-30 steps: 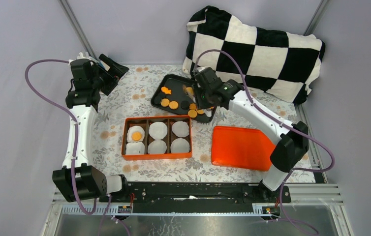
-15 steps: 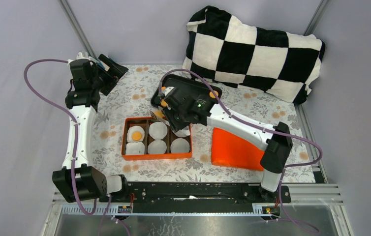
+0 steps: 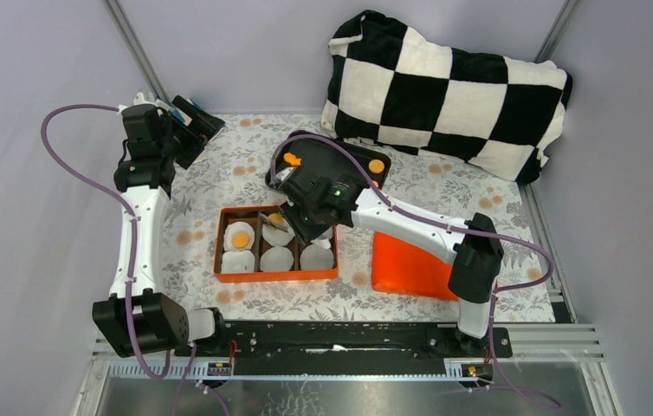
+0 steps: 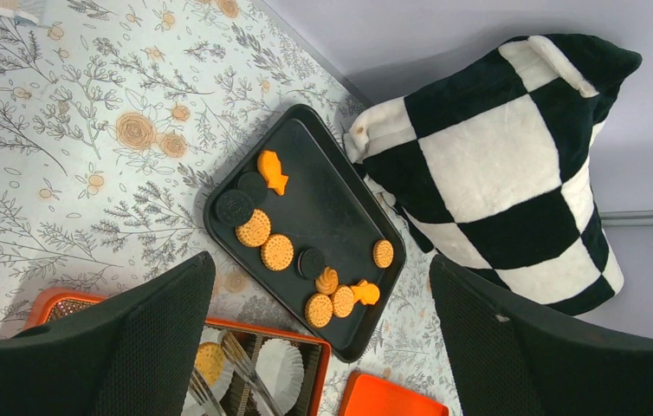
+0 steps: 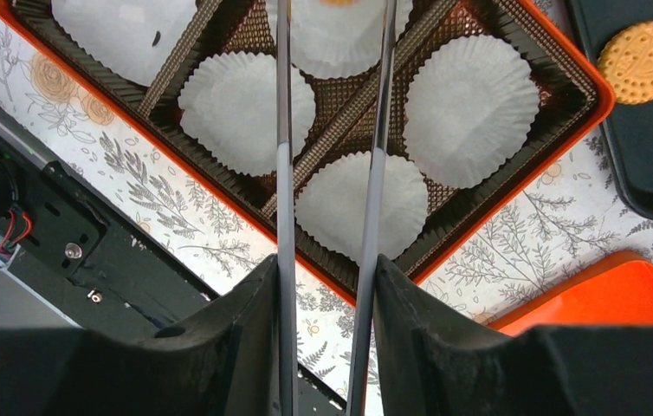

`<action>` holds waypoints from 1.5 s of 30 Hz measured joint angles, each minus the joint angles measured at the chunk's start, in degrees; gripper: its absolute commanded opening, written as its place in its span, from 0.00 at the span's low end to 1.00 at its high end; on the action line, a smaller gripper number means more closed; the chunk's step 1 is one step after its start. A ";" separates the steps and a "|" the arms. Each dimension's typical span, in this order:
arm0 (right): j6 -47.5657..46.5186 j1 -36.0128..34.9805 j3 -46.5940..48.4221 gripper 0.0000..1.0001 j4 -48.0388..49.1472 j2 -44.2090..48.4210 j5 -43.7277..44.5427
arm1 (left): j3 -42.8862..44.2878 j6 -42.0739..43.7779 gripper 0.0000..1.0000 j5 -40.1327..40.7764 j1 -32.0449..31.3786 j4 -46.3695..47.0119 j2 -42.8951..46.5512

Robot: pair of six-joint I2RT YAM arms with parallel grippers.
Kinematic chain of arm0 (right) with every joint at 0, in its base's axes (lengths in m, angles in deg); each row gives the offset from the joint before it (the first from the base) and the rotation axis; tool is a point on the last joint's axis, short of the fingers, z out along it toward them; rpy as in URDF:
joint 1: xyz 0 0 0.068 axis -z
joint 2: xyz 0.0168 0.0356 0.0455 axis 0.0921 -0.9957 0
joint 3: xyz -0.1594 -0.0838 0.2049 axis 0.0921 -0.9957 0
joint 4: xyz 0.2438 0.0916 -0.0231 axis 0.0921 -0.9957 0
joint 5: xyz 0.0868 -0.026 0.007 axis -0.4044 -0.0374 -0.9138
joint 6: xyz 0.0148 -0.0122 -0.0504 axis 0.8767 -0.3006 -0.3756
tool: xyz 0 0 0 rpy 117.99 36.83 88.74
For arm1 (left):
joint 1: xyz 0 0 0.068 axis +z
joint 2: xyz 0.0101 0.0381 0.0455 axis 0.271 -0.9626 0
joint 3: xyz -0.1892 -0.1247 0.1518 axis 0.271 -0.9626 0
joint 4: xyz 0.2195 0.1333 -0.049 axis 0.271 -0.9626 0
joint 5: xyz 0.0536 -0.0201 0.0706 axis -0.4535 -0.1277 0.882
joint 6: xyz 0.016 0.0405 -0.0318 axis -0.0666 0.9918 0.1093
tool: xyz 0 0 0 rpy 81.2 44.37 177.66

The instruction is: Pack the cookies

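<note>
Far left, my left gripper [image 3: 191,121] hangs above the flowered tabletop [image 3: 219,173], its fingers [image 4: 132,347] spread wide with nothing between them. Toward the middle sits the orange box [image 3: 219,253], three compartments across, with two white paper cups [image 5: 245,108] in each. One round cookie [image 3: 241,239] lies in the far-left cup. The right gripper [image 3: 280,229] reaches over the middle compartment, its long thin metal fingers [image 5: 284,173] aimed at the far middle cup, where a second cookie [image 3: 276,219] shows between them. There is a gap between those fingers, but their tips run off the top of the wrist view, so I cannot tell whether they pinch that cookie. Just beyond the box, the black tray [image 4: 332,199] carries more cookies [image 4: 277,251]: orange rounds, two fish shapes and a few dark rounds. An orange lid [image 3: 410,264] lies flat to the right of the box, partly under the right arm. A checkered pillow [image 3: 444,78] sits far right, just beside the tray.
</note>
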 measured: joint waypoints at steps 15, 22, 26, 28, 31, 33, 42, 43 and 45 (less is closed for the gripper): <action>0.33 -0.57 -2.49 0.40 -1.79 0.02 0.61 | 0.00 0.02 0.99 -0.79 0.04 -0.07 0.04; 0.79 -0.57 -2.43 0.49 -1.68 0.13 0.61 | 0.00 0.17 0.99 -1.68 0.04 0.15 1.18; 0.90 -0.57 -1.53 0.48 -1.62 0.33 0.72 | 0.00 0.17 0.99 -2.47 0.04 0.33 1.66; 0.98 -0.57 -0.81 0.46 -1.70 0.46 1.07 | 0.00 0.17 0.99 -2.64 0.04 0.35 1.70; 0.98 -0.57 0.35 0.45 -1.86 0.94 2.78 | 0.00 0.17 0.99 -2.95 0.04 0.37 1.70; 0.98 -0.61 0.79 0.46 -2.19 1.81 4.68 | 0.00 0.15 0.99 -3.48 0.04 0.55 1.70; 0.59 1.14 1.44 0.54 -5.44 12.20 20.11 | -0.07 0.11 0.99 -4.63 -0.09 1.86 1.53; 0.76 2.49 0.57 0.54 -5.01 13.66 20.35 | -0.09 0.11 0.99 -4.83 -0.13 2.01 1.36; 1.16 6.45 -2.43 0.53 -4.37 16.37 20.87 | -0.15 0.11 0.99 -5.25 -0.44 2.27 0.76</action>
